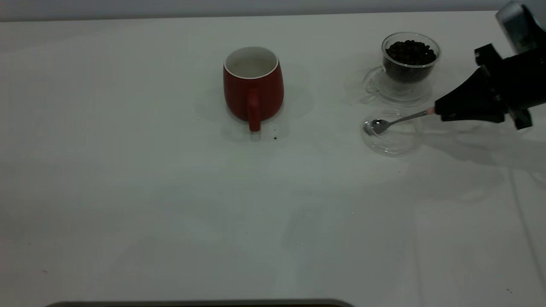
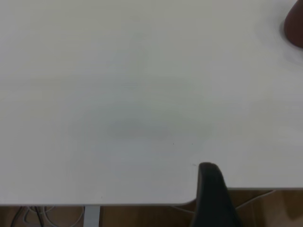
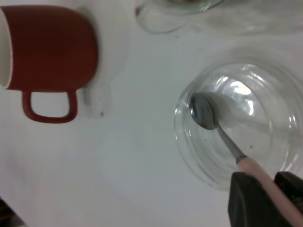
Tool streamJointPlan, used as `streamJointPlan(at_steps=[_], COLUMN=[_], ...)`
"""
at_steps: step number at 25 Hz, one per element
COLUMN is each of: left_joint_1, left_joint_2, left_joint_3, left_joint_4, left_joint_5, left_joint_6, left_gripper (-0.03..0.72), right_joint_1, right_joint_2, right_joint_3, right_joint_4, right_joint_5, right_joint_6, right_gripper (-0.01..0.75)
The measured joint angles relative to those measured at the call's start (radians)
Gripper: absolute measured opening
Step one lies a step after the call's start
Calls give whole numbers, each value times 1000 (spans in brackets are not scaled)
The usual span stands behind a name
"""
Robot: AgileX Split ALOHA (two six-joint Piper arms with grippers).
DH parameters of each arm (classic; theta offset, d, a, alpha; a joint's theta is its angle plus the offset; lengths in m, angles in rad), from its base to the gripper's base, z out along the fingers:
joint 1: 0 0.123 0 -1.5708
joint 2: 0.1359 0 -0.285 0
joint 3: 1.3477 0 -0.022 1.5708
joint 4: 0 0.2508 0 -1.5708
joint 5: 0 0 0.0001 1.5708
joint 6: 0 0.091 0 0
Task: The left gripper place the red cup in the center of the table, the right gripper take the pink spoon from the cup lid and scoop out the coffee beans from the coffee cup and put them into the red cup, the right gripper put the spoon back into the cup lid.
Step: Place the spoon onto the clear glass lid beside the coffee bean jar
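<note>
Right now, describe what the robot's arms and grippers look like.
The right gripper is matte black and tapers like a wedge toward its tip, with blocky black brackets behind it and a silver-grey housing above. Of the left arm, only one black rounded finger shows in its wrist view. No cables or markings are visible.

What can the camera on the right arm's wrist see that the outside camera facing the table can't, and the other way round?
Only the wrist view shows the spoon's bowl inside the lid from close above. Only the outside view shows the beans in the glass cup and the whole table. Both show the red cup, spoon and lid.
</note>
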Motion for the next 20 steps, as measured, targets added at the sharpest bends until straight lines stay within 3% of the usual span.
streamJointPlan(at_steps=[10, 20], left_joint_1=[0, 0], left_joint_2=[0, 0], left_joint_3=[0, 0], left_joint_4=[0, 0], left_joint_5=[0, 0], left_joint_6=[0, 1], left_gripper=[519, 519], right_joint_1=[1, 1], right_joint_2=[30, 40], right_joint_3=[-1, -1], right_joint_4=[37, 8], right_joint_5=[16, -66], right_joint_6=[-48, -55], right_gripper=[130, 315])
